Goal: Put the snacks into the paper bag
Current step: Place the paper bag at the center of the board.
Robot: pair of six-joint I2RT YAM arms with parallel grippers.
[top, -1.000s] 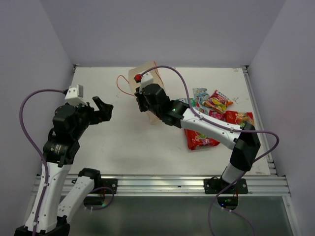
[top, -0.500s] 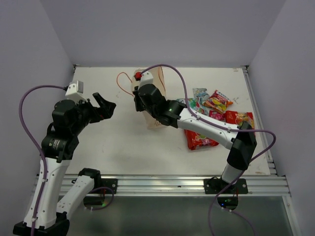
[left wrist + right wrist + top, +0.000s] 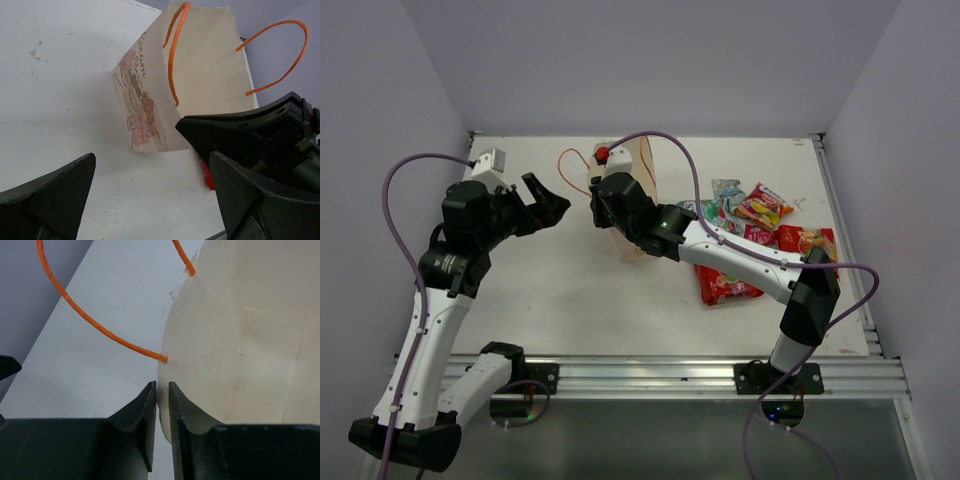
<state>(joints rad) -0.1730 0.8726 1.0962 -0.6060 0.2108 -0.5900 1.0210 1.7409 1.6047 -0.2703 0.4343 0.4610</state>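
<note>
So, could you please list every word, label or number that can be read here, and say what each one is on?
"Cream", in cursive, as best it reads: on the printed side of the paper bag, in the left wrist view.
Smaller line of script beside it on the bag: too small to read.
Print on the snacks: too small and blurred to read in the top view.
No other text shows.
</note>
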